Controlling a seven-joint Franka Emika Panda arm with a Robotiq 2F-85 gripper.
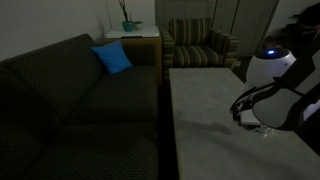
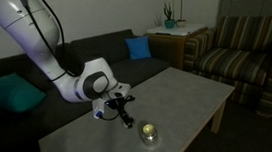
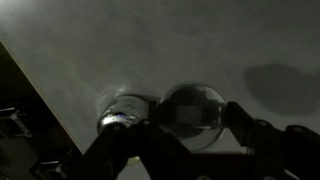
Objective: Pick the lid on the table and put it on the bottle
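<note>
In the wrist view the lid, a flat round pale disc, sits between my gripper's two dark fingers, which are shut on its sides. The bottle, a squat glassy container with a glinting top, stands just left of the lid on the grey table. In an exterior view the gripper hangs a little above the table, left of the bottle and apart from it. In an exterior view the gripper is near the table's right side; the lid does not show there.
A dark couch with blue pillows runs along the table's far side. A striped armchair stands at its end, and a side table with a plant is behind. The table edge lies close left of the bottle.
</note>
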